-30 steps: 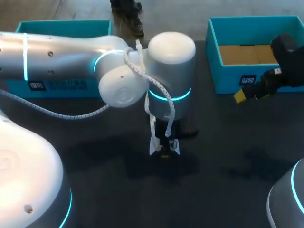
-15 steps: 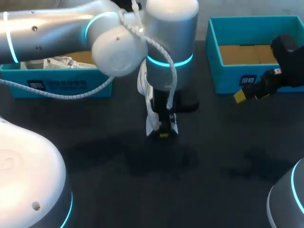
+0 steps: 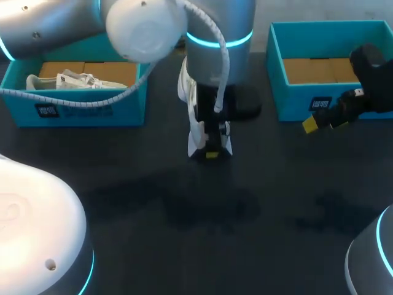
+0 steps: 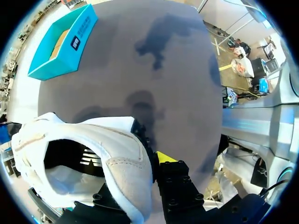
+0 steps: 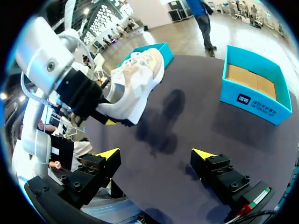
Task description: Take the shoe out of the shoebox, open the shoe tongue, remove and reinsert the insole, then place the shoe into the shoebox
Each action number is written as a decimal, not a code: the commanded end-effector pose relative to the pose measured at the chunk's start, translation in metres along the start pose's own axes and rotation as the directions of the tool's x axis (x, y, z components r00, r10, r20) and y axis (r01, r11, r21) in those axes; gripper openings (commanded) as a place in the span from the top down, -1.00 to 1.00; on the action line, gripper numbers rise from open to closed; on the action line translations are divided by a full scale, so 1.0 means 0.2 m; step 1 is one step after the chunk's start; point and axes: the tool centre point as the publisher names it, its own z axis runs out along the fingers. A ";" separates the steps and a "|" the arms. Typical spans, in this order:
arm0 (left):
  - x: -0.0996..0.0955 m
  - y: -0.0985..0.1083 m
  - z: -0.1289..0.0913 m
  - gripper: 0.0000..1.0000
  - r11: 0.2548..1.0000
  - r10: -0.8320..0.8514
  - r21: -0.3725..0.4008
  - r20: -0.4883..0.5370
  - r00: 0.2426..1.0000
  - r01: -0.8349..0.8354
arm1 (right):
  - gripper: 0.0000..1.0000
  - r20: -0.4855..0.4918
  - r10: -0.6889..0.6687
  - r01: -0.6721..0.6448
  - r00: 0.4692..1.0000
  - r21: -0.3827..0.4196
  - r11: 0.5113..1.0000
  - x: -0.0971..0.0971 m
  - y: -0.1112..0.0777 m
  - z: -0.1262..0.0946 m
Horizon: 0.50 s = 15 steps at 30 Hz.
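My left gripper [image 3: 210, 150] hangs over the middle of the dark table, shut on a white shoe [image 3: 196, 140] that dangles from its fingers. In the left wrist view the shoe [image 4: 93, 158] fills the space by the gripper [image 4: 145, 164], one yellow tip outside the heel collar, the other finger hidden inside. From the right wrist view the shoe [image 5: 135, 84] is off the table, ahead of my open right gripper [image 5: 156, 154]. That right gripper [image 3: 319, 120] sits in front of the right shoebox [image 3: 295, 101], which shows only its cardboard floor.
The left blue shoebox [image 3: 86, 110] at the back left holds a second white shoe [image 3: 67, 80]. Bare dark tabletop [image 3: 245, 233] spreads between the boxes and toward the front edge. My left arm's big joints [image 3: 147, 24] loom over the back middle.
My left arm has lifted and drawn back with the shoe, uncovering the left shoebox and the shoe inside it. The right arm has stayed still.
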 end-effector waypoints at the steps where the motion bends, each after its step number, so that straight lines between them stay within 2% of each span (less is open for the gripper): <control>1: 0.01 0.04 -0.05 1.00 1.000 0.001 0.009 0.008 1.000 -0.001 | -1.00 0.000 0.001 -0.001 1.000 0.005 1.000 0.00 0.01 0.01; 3: 0.02 0.04 -0.10 1.00 1.000 -0.023 0.003 0.037 0.999 0.023 | -1.00 0.000 0.001 -0.001 1.000 0.005 1.000 0.00 0.01 0.01; 15: 0.02 0.04 -0.10 1.00 1.000 -0.023 0.003 0.037 0.999 0.023 | -1.00 0.000 0.001 -0.001 1.000 0.005 1.000 0.00 0.01 0.01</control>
